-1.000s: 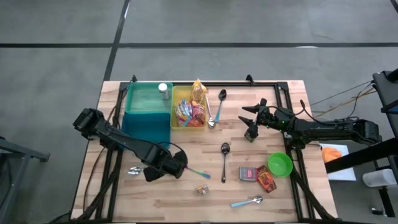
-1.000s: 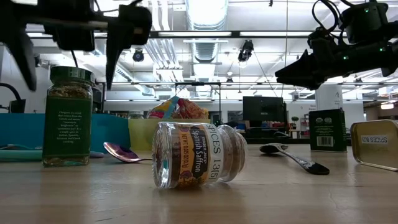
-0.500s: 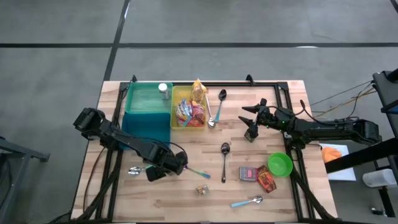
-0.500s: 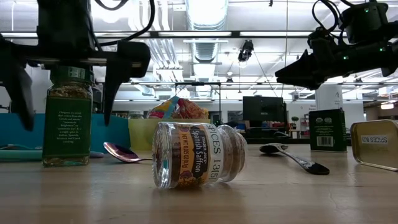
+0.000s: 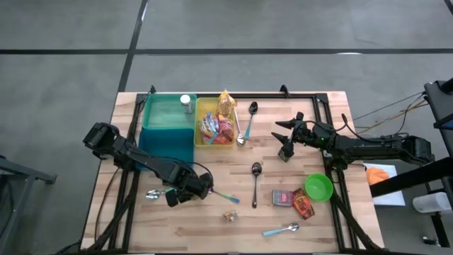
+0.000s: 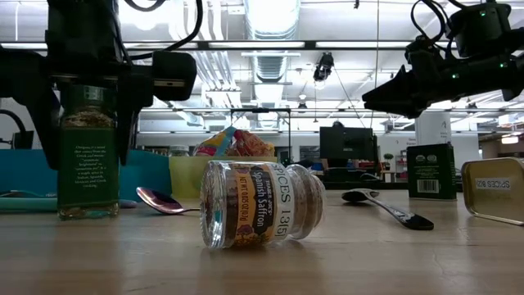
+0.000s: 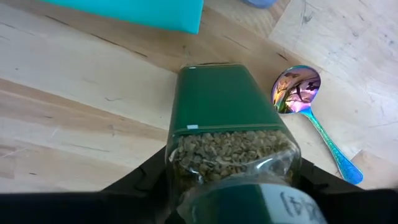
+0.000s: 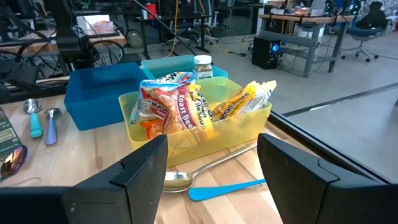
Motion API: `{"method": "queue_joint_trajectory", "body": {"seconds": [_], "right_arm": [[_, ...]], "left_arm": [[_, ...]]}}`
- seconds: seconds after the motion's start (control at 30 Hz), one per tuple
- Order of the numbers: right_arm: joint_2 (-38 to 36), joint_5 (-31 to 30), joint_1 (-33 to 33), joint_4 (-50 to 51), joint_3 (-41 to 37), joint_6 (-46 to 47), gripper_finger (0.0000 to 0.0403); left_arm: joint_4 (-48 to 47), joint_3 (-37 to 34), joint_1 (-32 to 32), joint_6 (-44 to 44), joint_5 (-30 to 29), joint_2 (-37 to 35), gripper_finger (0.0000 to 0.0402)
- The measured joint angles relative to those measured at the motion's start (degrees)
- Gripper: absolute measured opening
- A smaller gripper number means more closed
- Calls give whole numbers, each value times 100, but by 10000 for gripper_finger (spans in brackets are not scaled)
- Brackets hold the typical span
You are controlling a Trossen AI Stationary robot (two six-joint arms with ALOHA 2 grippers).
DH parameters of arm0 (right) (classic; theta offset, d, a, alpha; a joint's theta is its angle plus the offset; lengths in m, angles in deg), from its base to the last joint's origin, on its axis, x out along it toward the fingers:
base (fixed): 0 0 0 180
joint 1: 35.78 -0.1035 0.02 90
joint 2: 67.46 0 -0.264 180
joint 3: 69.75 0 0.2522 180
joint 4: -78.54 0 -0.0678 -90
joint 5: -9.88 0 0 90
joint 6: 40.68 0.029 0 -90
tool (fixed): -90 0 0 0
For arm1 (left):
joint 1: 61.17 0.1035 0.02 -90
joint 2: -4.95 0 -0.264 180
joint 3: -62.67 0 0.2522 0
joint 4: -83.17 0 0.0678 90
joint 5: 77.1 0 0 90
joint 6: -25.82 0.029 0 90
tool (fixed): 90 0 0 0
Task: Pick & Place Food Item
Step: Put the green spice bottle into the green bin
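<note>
Okay, herb jar [image 6: 86, 156]: standing upright on the surface [image 5: 212, 227], near the teal bin [image 5: 168, 127], with a rainbow-tinted spoon [image 7: 297, 93] lying just beside it. Squarish clear glass, green label, dried green flakes inside. Left end effector [image 5: 180, 193] down over it from above, fingers pressed against two opposite sides, so gripping the jar by the look of it. Best to make sure of the squeeze before lifting, then go straight up with no tilt to clear the spoon and bin wall. Probably slick glass, so no rushing. Right end effector [image 5: 285, 138] parked open and empty, well apart on the other side.
</note>
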Motion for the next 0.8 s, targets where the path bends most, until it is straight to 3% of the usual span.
{"method": "queue_joint_trajectory", "body": {"seconds": [0.5, 0.8], "right_arm": [[0, 1, 0, 0, 0, 1, 246], [-2, -1, 0, 0, 0, 1, 246]], "left_arm": [[54, 6, 2, 10, -56, -33, 185], [81, 10, 4, 380, -554, -311, 185]]}}
